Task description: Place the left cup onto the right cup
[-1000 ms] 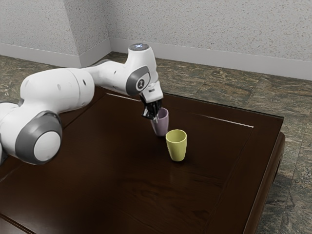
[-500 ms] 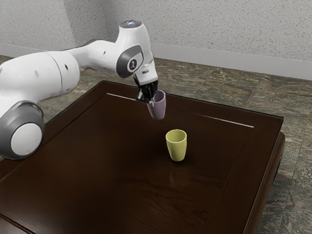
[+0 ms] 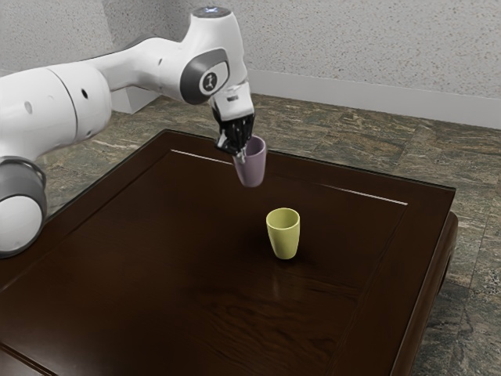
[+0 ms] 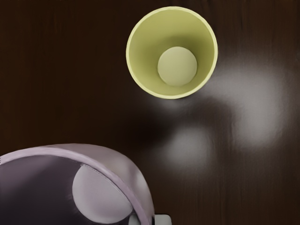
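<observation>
My gripper (image 3: 239, 149) is shut on the rim of a lilac cup (image 3: 251, 162), which hangs upright in the air above the dark table (image 3: 156, 266). A yellow-green cup (image 3: 282, 233) stands upright on the table, below the held cup and toward the exterior view's right. In the wrist view the lilac cup (image 4: 79, 187) looms large just under my hand, with its mouth open toward the camera. The yellow-green cup (image 4: 172, 51) lies farther out on the wood, seen from straight above and apart from the lilac one.
The table has a raised rim (image 3: 427, 258) along the exterior view's right side. A stone floor (image 3: 376, 141) and a pale wall (image 3: 352, 39) lie beyond it. Bare wood surrounds the yellow-green cup.
My hand has lifted the lilac cup off the table, from beside the yellow-green cup to well above it. The yellow-green cup has stayed put.
</observation>
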### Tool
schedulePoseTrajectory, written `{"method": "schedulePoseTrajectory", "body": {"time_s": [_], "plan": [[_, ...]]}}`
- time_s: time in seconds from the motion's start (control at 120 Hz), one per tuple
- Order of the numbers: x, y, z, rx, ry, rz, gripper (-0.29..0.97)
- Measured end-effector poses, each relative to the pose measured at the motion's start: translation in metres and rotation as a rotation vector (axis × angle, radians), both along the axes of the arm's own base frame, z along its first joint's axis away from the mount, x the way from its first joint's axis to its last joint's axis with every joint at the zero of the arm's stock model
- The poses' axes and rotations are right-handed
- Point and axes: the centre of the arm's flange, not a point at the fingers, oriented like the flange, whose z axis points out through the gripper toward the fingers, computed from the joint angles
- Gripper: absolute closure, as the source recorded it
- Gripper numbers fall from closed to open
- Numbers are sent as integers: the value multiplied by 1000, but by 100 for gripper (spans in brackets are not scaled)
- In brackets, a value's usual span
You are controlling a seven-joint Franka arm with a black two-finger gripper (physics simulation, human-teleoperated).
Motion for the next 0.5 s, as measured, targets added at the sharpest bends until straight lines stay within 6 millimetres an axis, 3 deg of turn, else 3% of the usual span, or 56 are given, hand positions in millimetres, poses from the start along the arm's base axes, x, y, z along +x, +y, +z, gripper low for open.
{"method": "schedulePoseTrajectory", "body": {"time_s": [0.217, 0.5], "plan": [[-6, -21, -9, 5, 42, -5, 79], [-9, -51, -6, 7, 16, -29, 79]]}}
